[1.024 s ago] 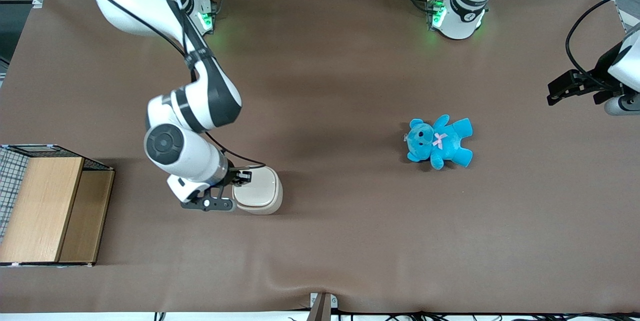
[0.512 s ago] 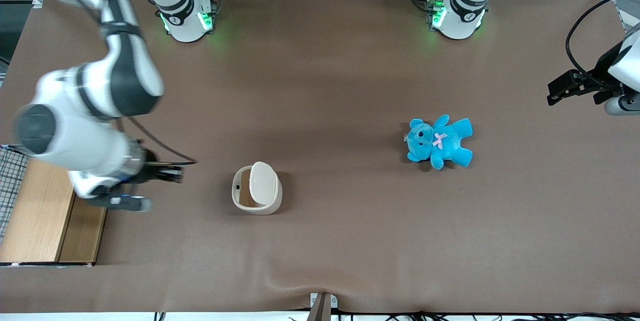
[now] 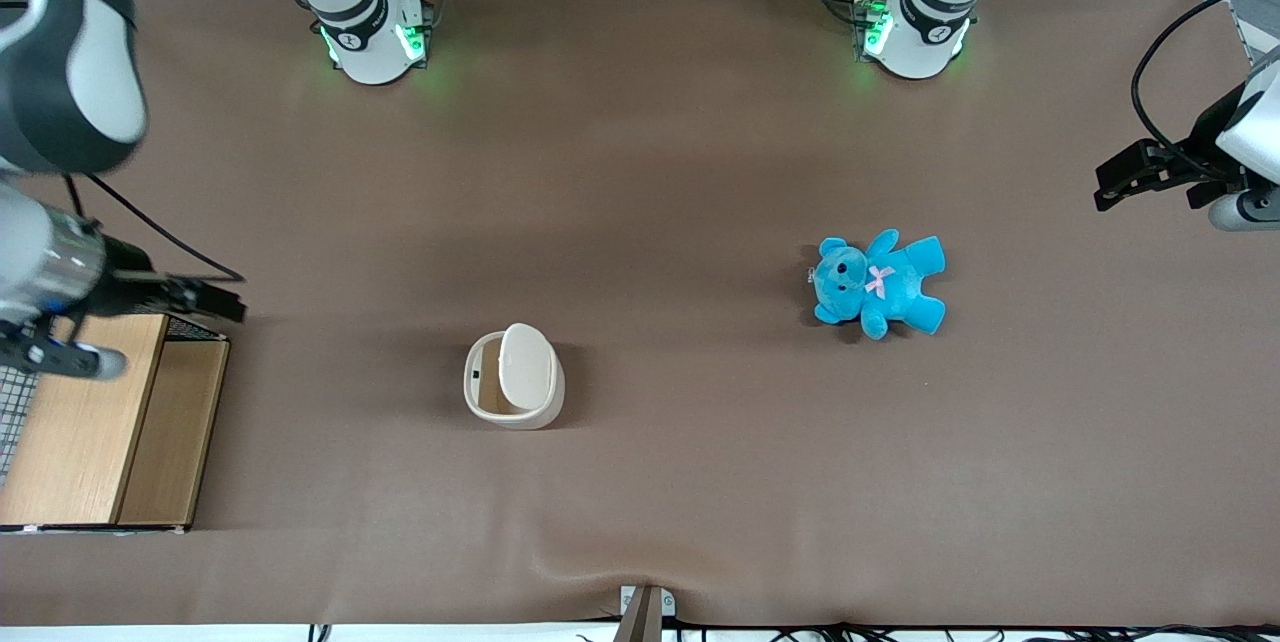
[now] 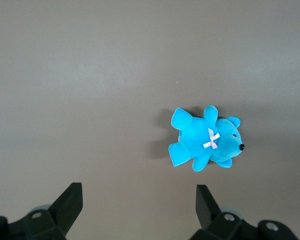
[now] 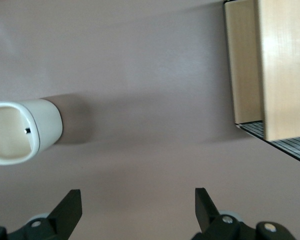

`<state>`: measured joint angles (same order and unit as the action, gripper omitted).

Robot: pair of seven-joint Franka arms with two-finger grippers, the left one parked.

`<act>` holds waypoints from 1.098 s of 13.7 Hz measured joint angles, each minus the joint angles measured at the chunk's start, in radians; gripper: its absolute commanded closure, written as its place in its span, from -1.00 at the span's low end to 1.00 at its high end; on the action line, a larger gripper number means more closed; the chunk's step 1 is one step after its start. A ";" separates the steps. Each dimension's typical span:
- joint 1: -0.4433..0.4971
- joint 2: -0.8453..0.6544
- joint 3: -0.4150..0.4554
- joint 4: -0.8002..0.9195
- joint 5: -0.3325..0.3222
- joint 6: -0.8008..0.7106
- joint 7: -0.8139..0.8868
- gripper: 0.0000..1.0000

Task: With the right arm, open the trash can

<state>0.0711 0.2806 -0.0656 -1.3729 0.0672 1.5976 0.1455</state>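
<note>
1. Can (image 3: 513,379) stands on the bench, nearer the front edge than the middle, toward the working arm's end but well clear of that edge.
2. Lid (image 3: 526,365) is tipped up on its hinge and stands over the side of the can toward the parked arm's end; the mouth gapes on the side toward the working arm, and the wrist view looks straight into the hollow can (image 5: 21,131).
3. Gripper (image 3: 205,300) hangs well apart from the can, above the corner of the box (image 3: 95,419) at the working arm's end of the bench; its fingers (image 5: 70,207) are spread wide with nothing between them.
4. From the gripper the can lies toward the parked arm's end and a little nearer the front edge, with bare bench (image 3: 640,172) between them; the right arm (image 3: 60,52) is much the nearer of the two.
5. Seen from above the can is a rounded square, so it has no marked long axis; the lid's longer side runs roughly from back edge to front edge, and the opening faces the working arm's end.
6. Judged from how the lid stands, the opening looks done, and no further reach to the can seems called for.
7. Teddy (image 3: 880,283) lies toward the parked arm's end, well apart from the can.
</note>
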 measured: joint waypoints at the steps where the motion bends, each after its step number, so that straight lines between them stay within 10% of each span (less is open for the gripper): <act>1: -0.006 -0.041 0.000 -0.017 -0.006 -0.023 -0.019 -1.00; 15: -0.059 -0.250 0.004 -0.057 -0.035 -0.253 -0.018 -1.00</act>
<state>0.0116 0.0305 -0.0619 -1.4303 0.0324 1.3442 0.1271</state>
